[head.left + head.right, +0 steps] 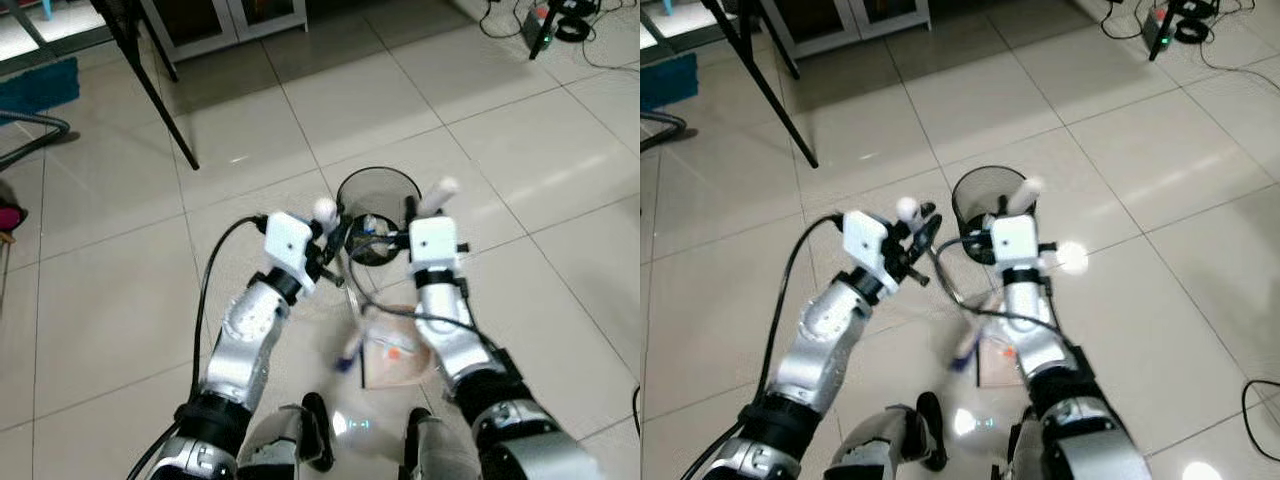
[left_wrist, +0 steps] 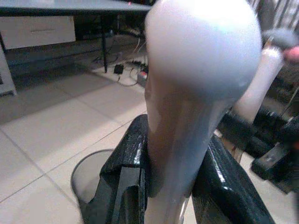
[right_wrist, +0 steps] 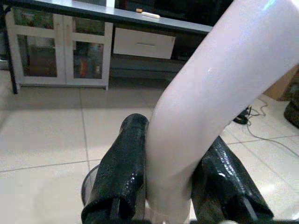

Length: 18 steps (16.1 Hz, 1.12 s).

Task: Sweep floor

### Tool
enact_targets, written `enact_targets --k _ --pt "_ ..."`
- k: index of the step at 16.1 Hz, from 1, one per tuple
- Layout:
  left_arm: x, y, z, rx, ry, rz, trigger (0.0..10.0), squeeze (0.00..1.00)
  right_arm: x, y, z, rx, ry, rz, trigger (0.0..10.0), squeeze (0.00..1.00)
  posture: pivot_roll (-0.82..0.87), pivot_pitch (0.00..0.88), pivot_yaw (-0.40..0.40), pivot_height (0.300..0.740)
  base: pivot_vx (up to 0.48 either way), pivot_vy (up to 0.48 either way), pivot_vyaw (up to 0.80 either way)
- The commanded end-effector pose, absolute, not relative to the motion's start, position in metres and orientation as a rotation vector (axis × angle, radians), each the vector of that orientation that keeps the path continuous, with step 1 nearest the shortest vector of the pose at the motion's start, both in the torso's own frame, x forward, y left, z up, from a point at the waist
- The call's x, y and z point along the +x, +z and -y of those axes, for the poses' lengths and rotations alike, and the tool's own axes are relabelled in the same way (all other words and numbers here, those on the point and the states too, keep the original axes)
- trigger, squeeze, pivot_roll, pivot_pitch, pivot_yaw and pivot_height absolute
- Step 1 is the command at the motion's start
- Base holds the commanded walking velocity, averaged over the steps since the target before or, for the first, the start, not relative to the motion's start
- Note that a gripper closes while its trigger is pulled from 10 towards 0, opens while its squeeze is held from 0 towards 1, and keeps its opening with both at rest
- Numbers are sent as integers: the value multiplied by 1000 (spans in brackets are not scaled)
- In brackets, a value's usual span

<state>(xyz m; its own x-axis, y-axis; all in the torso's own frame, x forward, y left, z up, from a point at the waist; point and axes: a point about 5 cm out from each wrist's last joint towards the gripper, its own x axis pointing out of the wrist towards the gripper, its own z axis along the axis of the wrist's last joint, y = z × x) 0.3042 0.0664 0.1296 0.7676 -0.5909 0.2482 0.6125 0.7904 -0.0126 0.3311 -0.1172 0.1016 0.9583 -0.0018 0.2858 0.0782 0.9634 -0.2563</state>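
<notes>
1. Your left gripper (image 2: 170, 186) has its jaws closed on a white handle (image 2: 196, 93), gripped between both black fingers (image 2: 126, 172).
2. Your right gripper (image 3: 170, 186) clamps a second white handle (image 3: 210, 102) the same way.
3. You hold both handles in the air on the near side of the black mesh bin (image 1: 378, 205) on the tiled floor (image 1: 120, 300).
4. Below your arms, a dustpan (image 1: 395, 355) lies on the floor, just this side of the bin.
5. A desk (image 3: 107, 14) and a glass-door cabinet (image 3: 58, 53) stand beyond.

surface: tiled floor (image 1: 120, 300) | on it: black mesh bin (image 1: 378, 190), cables (image 1: 590, 40)
</notes>
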Motion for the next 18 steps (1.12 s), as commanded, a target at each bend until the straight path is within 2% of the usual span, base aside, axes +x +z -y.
enact_targets --k 1,4,5,6,10,12,13,14,16,18 --pt "299 138 -61 -166 -740 247 10000 0 332 101 118 -259 -48 283 10000 0 66 231 122 740 0 0 0" --pt "301 154 -78 -105 -759 299 10000 0 334 102 128 -262 -69 286 10000 0 60 191 118 740 0 0 0" --pt "306 166 -98 -70 -719 323 10000 0 333 102 138 -253 -87 282 10000 0 48 153 118 740 0 0 0" --pt "307 169 -106 -44 -711 329 10000 0 333 101 142 -248 -97 281 10000 0 46 147 118 740 0 0 0" --pt "297 169 -137 118 -747 302 10000 0 329 109 165 -95 -146 299 10000 0 28 86 115 740 0 0 0" --pt "291 166 -149 146 -736 276 10000 0 323 112 168 -46 -125 318 10000 0 10 63 127 740 0 0 0" --pt "289 158 -167 161 -657 238 10000 0 316 117 166 -18 -81 317 10000 0 -6 50 130 740 0 0 0" --pt "292 144 -192 179 -494 191 10000 0 310 124 164 -2 -36 280 10000 0 -15 37 123 740 0 0 0" --pt "294 130 -214 230 -324 151 10000 0 306 137 160 8 7 278 10000 0 -21 28 117 740 0 0 0" --pt "287 108 -238 214 -136 76 10000 0 303 172 151 53 75 315 10000 0 -35 22 113 740 0 0 0"
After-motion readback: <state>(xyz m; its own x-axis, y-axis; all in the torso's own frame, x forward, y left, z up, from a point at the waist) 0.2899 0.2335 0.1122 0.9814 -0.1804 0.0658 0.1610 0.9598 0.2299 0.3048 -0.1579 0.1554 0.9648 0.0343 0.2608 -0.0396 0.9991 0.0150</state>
